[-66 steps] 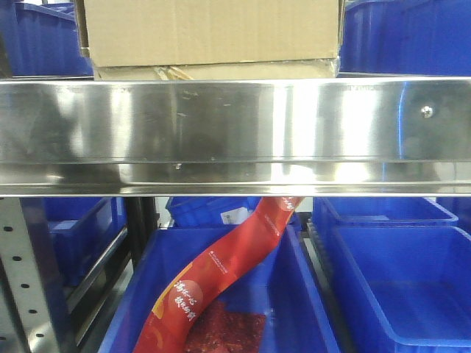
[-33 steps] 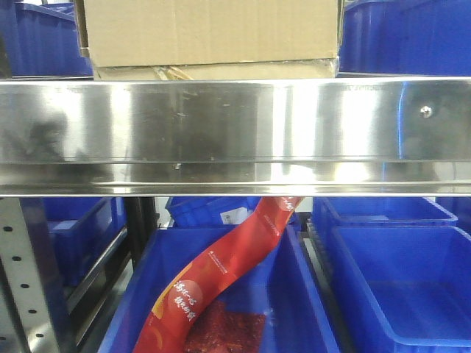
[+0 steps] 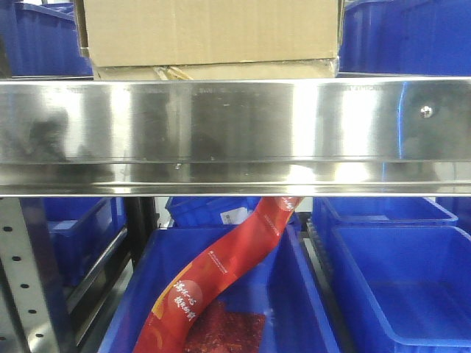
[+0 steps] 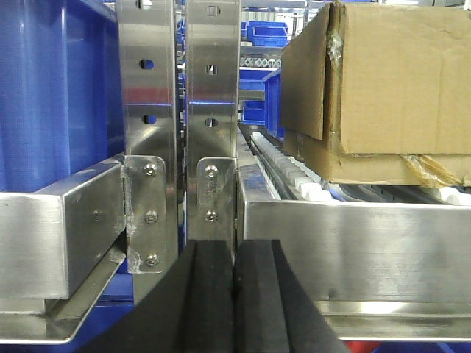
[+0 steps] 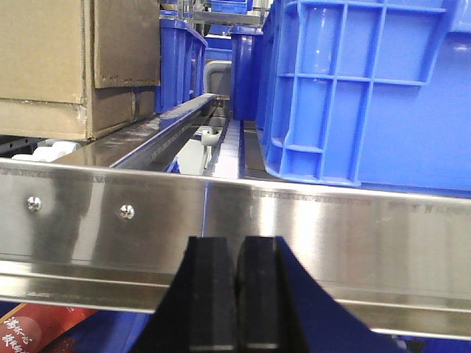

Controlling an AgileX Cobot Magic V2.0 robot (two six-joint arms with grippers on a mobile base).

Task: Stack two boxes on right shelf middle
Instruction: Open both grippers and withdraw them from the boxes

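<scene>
Only one brown cardboard box is seen, its flaps folded down, on the steel shelf (image 3: 235, 132), with blue bins (image 5: 368, 88) to either side. The left gripper (image 4: 234, 294) and the right gripper (image 5: 235, 294) are held just before the shelf lip, jaws closed on nothing. The stacking is judged not done; two boxes are still to be stacked.

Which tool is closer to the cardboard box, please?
Hard to call. The left tool sits off the box's left end; the right tool off their right end.
</scene>
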